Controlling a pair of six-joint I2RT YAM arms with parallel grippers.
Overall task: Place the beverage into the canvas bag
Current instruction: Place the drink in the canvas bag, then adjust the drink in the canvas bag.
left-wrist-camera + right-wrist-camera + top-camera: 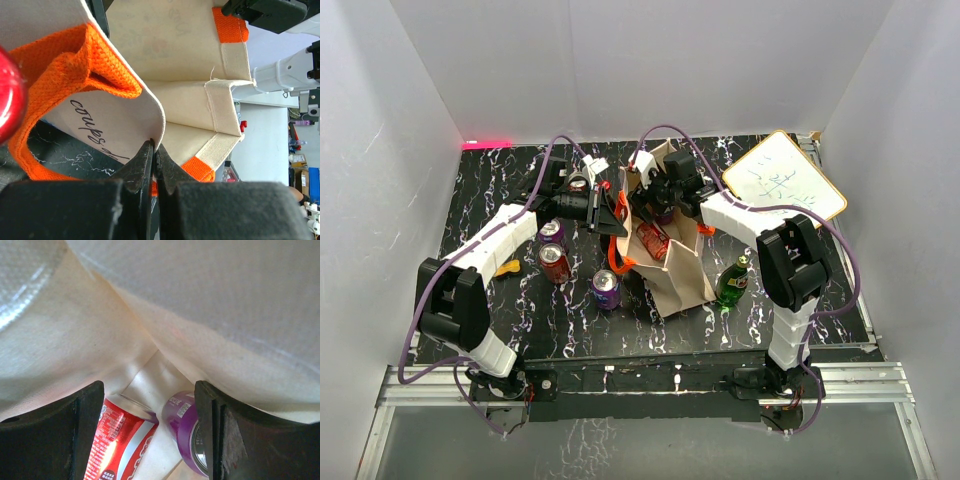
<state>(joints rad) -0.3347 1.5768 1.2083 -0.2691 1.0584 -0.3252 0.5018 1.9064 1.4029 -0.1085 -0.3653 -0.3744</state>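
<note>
Evidently the left claw is pinched shut on the rim of the tall beige canvas bag with orange handles, propping its mouth wide so drinks can go in. The right claw sits down inside, fingers apart and empty, just above a red soda can and a purple soda can lying on the bag's floor. Outside, another red can and a green glass bottle stand on the black marbled bench, presumably next in line.
</note>
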